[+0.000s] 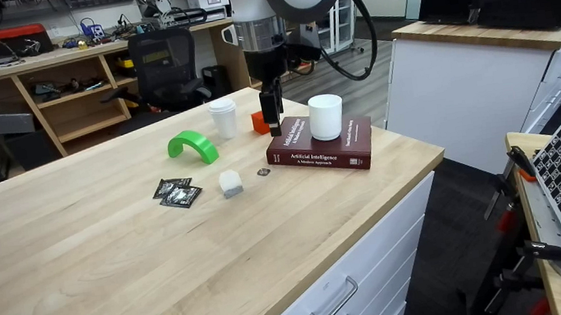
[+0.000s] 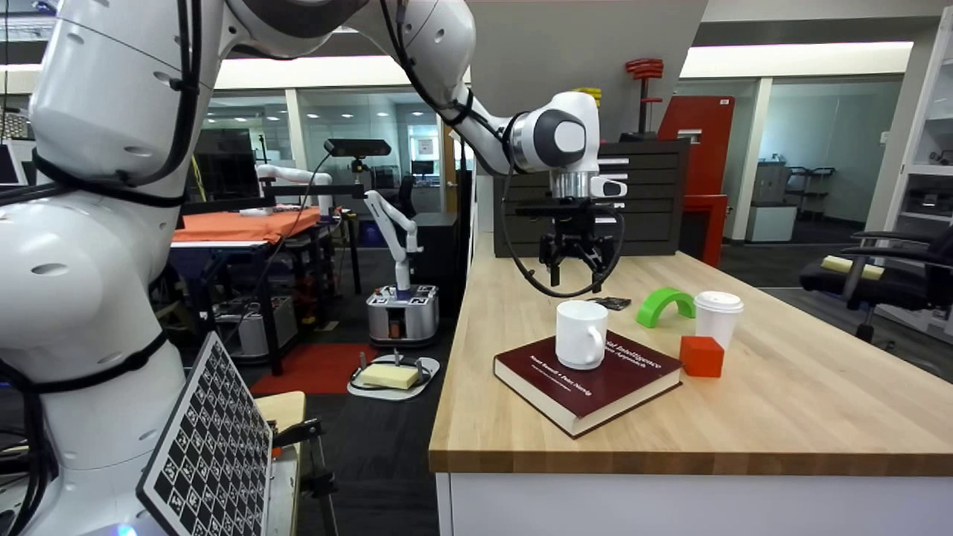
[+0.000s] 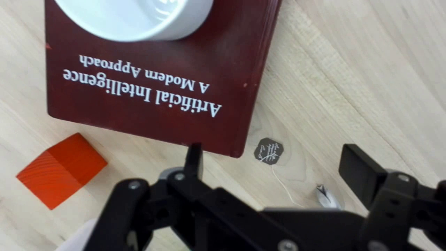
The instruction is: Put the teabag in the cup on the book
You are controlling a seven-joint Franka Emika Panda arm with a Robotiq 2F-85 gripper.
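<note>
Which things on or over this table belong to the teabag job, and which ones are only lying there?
For the job: teabag; string tag, probably its own; white mug; book beneath the mug; open gripper.
Just lying about: two dark packets; green arch; lidded white cup; orange block.

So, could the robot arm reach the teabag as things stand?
Probably, yes: the gripper hangs open, and nothing covers the teabag, which sits apart from the book and the black packets. The gripper would likely need to shift over and come down first.

Bright, diffuse light; soft shadows; cup [image 3: 143, 19] glints.
</note>
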